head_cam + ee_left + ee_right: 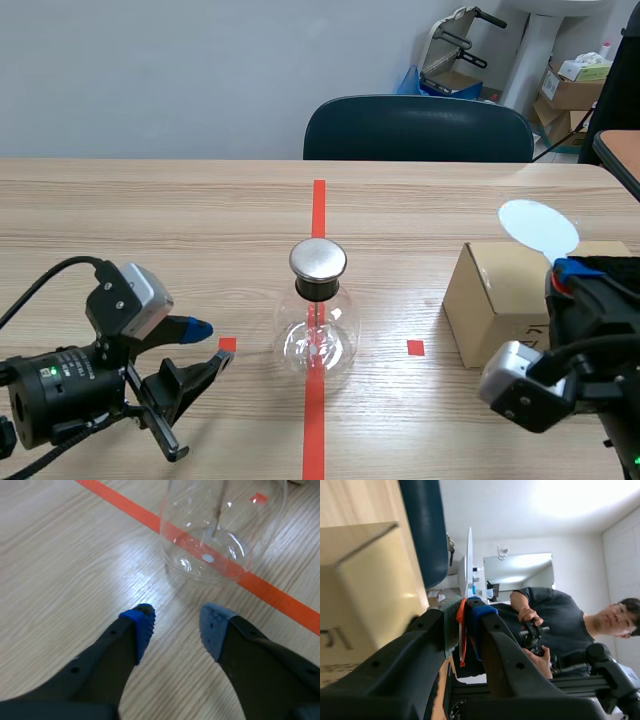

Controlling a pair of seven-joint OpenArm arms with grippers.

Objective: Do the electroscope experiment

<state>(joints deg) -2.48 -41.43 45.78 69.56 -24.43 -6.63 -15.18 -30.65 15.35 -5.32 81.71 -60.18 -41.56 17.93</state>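
The electroscope is a clear glass flask (318, 338) with a round metal cap (318, 259), standing on the orange-red centre line. In the left wrist view the flask (222, 530) stands just ahead of my left gripper (175, 625), which is open with nothing between its blue pads. In the scene view the left gripper (210, 343) is low over the table, left of the flask. My right gripper (572, 268) is raised over the cardboard box and shut on the orange grip of a thin white disc (539, 227). The right wrist view shows the disc (469, 565) edge-on above the right gripper (467, 611).
A cardboard box (500, 300) stands at the right of the table, under the right gripper, and shows as the box (365, 585) in the right wrist view. A dark blue chair (418, 128) is behind the far edge. A person (555, 625) is behind the robot.
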